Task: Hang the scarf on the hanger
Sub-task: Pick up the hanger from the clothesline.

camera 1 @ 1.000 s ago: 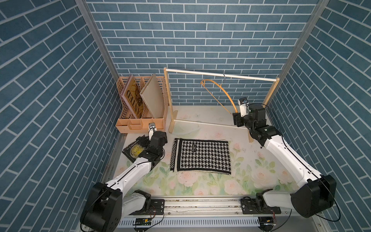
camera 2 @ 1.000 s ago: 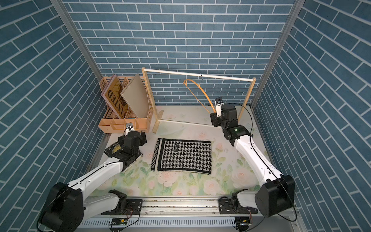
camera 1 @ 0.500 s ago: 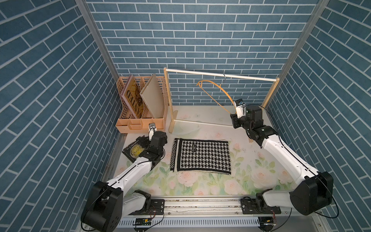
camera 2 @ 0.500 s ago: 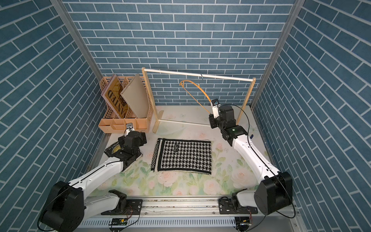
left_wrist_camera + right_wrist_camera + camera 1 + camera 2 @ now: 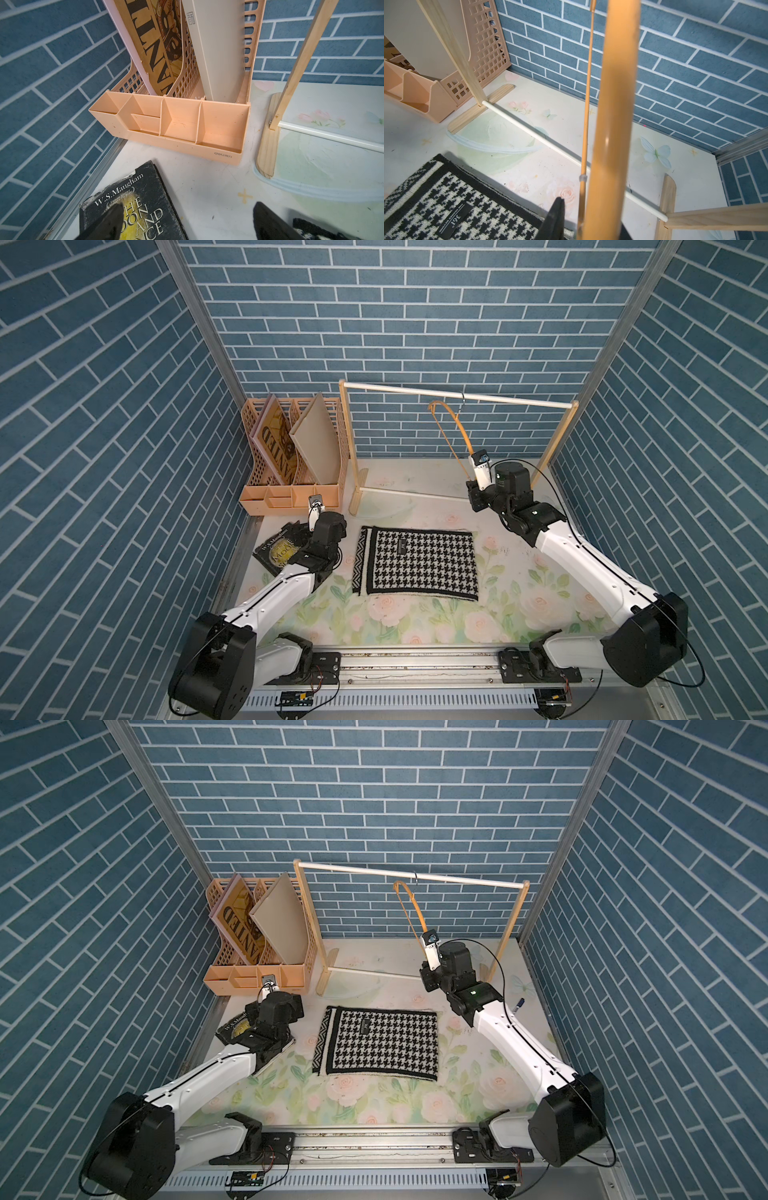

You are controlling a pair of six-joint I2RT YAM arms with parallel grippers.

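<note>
Under the rack (image 5: 457, 395) rail, right gripper (image 5: 591, 222) straddles hooked hanger (image 5: 616, 104) low end, clamp unclear; left gripper (image 5: 189, 222) gapes wide; scarf (image 5: 415, 562) lies flat on counter (image 5: 457, 614) before rack. Step: likely securing hanger; next needs firm squeeze.

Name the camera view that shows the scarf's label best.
The right wrist view: the label on the scarf is close, its print legible. In both top views it is a tiny dark patch. The left wrist view shows only a scarf corner, no label.
</note>
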